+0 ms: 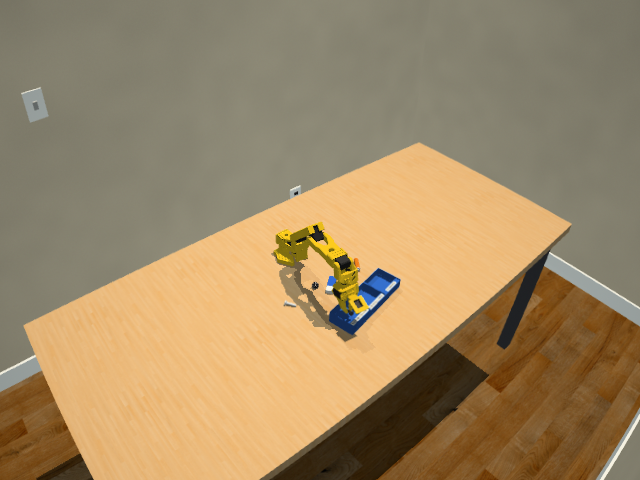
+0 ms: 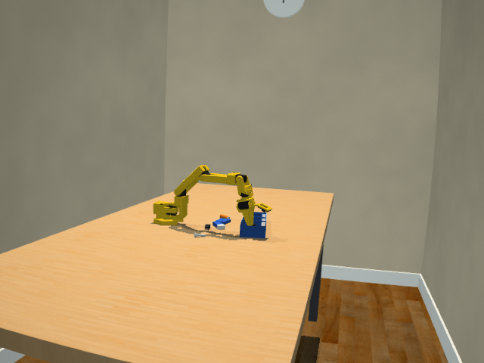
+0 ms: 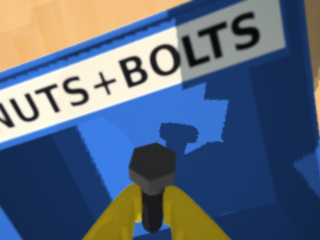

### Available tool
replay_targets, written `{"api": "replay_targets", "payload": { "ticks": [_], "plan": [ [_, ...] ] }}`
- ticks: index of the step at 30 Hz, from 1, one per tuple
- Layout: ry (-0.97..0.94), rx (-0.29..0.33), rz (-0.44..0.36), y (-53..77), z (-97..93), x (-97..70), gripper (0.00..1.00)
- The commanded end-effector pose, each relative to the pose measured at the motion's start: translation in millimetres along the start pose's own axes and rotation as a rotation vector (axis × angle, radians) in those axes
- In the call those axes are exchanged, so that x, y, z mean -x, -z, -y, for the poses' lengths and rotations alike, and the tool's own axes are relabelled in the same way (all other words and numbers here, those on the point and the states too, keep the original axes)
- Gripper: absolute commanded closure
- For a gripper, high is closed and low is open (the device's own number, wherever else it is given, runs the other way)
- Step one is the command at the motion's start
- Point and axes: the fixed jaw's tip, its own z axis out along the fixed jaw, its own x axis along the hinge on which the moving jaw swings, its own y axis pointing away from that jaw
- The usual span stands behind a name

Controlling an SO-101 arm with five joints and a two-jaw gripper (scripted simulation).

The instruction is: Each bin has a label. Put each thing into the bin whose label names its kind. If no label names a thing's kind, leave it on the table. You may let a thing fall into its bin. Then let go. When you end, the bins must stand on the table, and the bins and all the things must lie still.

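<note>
The gripper (image 3: 150, 220) is clamped on a black bolt (image 3: 151, 172) by its shank, head forward, hanging over the inside of the blue bin (image 3: 235, 165). Beyond the bolt, the bin's far wall carries a label (image 3: 125, 70) reading NUTS+BOLTS, with the table (image 3: 60, 25) past it.

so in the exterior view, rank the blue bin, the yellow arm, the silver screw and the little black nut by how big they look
1. yellow arm, by far the largest
2. blue bin
3. silver screw
4. black nut

The screw and nut are both tiny here; the screw looks a little longer, but that is unsure.
</note>
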Motion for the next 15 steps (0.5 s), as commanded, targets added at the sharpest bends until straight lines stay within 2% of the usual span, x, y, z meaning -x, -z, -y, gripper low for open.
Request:
{"api": "replay_targets", "payload": {
  "ticks": [1, 15],
  "plan": [
    [0.018, 0.003, 0.095, 18.7, -3.1, 13.3, 1.0],
    [0.018, 0.003, 0.095, 18.6, -3.1, 13.3, 0.96]
  ]
}}
